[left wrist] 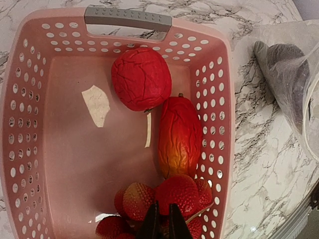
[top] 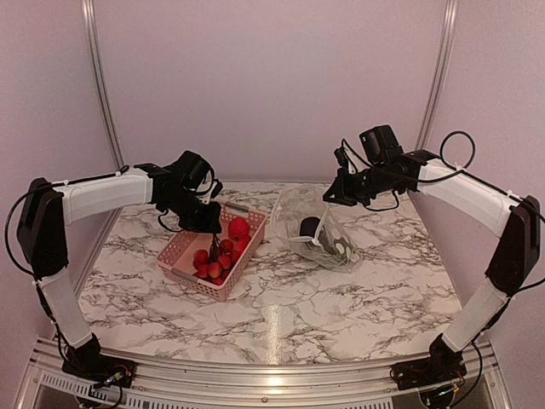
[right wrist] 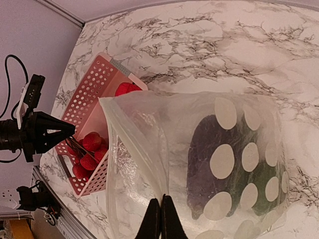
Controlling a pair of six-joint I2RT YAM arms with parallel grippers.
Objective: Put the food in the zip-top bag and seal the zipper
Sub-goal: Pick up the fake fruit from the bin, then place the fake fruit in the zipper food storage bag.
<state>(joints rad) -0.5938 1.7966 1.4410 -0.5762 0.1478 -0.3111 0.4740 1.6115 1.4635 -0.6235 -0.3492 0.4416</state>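
My left arm stands up from its base at the near edge. The elbow is high on the outside, the forearm reaches in across the surface (top: 341,298) and the wrist bends down over the pink basket (left wrist: 227,99). My left pincer (left wrist: 160,221) points into the basket's 6 o'clock end, with its tips at the stems above the strawberries (left wrist: 174,196). The fingers are drawn almost together, with only a dark slit between them. They nip the strawberries by the stem.

Above the strawberries, a long red-orange piece (left wrist: 179,137) lies along the basket's 3 o'clock wall. A round tomato (left wrist: 141,78) sits at 12 o'clock, just under the grey handle, and touches the long piece.

My right arm mirrors the left, with a high outer elbow and the forearm stretched inward. Its wrist is held above the bag (right wrist: 164,129), which lies at 3 o'clock from the basket, just beside it. My right pincer (right wrist: 160,219) is closed on the clear plastic at the bag's rim and holds that side up, so the mouth gapes toward the basket. The zipper (right wrist: 110,127) runs along that open edge, unsealed.

Inside the bag, behind the white dots, lie the dark eggplant (right wrist: 199,164) and green pieces (right wrist: 259,186) against it.
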